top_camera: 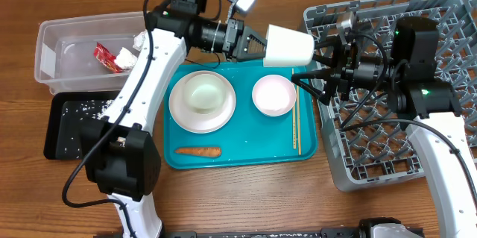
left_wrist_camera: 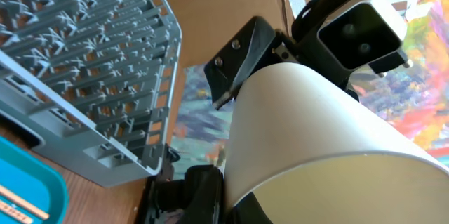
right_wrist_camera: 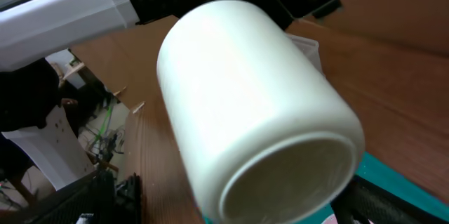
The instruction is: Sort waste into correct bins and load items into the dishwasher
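**Item:** cup point(top_camera: 287, 46), white, plain, no handle, smooth glazed wall that narrows toward the base. It lies on its side in the air above the desk, between the teal tray point(top_camera: 238, 147) and the rack point(top_camera: 447, 14).

**Held by:** left claw point(top_camera: 259, 44), clamped on the rim. The closed base faces the right claw point(top_camera: 319, 66), whose fingers stand apart just beside the base and do not appear to grip it.

**Step in hand:** judged to be loading the cup, by a pass from one arm to the other.

**Next move calls for:** the right claw closing firmly on the base or wall before the left lets go, since the glaze may slip. The cup then goes mouth-down among the rack's pegs.

**Not yet loaded:** plate point(top_camera: 179, 113), two bowls, chopsticks point(top_camera: 295, 126) and carrot point(top_camera: 197, 150), all on the teal tray.
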Robot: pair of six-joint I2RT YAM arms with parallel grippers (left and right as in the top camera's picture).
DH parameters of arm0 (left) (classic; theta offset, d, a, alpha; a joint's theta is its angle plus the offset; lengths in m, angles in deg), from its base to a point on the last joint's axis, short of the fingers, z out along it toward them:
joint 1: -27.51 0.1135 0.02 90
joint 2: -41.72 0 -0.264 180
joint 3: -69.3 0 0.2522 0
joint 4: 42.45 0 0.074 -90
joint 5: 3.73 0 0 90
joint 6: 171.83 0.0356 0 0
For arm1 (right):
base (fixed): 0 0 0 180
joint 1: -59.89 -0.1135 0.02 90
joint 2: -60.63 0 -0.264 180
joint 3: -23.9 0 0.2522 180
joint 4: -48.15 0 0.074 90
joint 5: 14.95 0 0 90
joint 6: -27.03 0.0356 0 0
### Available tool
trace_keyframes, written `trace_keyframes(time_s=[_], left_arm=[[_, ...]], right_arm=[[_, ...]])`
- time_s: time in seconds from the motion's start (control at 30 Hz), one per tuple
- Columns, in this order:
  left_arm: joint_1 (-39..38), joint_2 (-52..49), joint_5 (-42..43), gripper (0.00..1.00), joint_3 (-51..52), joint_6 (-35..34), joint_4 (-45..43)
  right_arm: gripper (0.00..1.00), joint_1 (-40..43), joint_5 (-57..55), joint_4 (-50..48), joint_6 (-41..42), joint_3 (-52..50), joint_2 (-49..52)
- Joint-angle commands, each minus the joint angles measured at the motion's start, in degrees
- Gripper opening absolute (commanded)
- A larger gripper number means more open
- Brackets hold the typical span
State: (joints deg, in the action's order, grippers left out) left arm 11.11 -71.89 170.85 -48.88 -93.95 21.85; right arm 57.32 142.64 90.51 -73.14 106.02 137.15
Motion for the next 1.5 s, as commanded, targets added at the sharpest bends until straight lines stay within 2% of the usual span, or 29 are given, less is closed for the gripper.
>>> trace_keyframes(time_s=[0.0, 0.3, 0.47, 0.7, 1.07, 1.17, 1.33, 1.47], left_arm=[[-1.66, 0.46, 1.01, 0.04, -0.61, -1.20, -0.26], [-3.93, 0.46, 0.98, 0.04, -0.61, -1.22, -0.31], [-3.93, 0.46, 0.98, 0.04, -0.61, -1.29, -0.28], [-3.93, 0.46, 0.81, 0.04, -0.61, -1.66, -0.35], [-3.93, 0.46, 0.81, 0.04, -0.61, -1.66, -0.33], [-3.93, 0.46, 0.76, 0.04, -0.61, -1.66, -0.33], [-3.87, 0.46, -2.89, 0.05, -0.61, -2.21, -0.24], [-3.21, 0.61, -13.49, 0.07, -0.66, -3.63, 1.11]], right_arm=[[1.00, 0.02, 2.16, -1.18, -0.57, 1.09, 0.07], [1.00, 0.02, 2.19, -1.33, -0.55, 1.09, 0.07], [0.88, 0.02, 2.23, -1.31, -0.55, 1.09, 0.07], [0.84, 0.02, 2.14, -1.33, -0.55, 1.09, 0.07], [0.68, 0.02, 2.14, -1.31, -0.55, 1.09, 0.07], [0.68, 0.02, 2.16, -1.31, -0.33, 1.09, 0.07], [0.61, 0.02, 2.12, -1.22, 0.33, 1.09, 0.07], [0.52, 0.04, -3.23, -0.94, 4.50, 1.09, 0.07]])
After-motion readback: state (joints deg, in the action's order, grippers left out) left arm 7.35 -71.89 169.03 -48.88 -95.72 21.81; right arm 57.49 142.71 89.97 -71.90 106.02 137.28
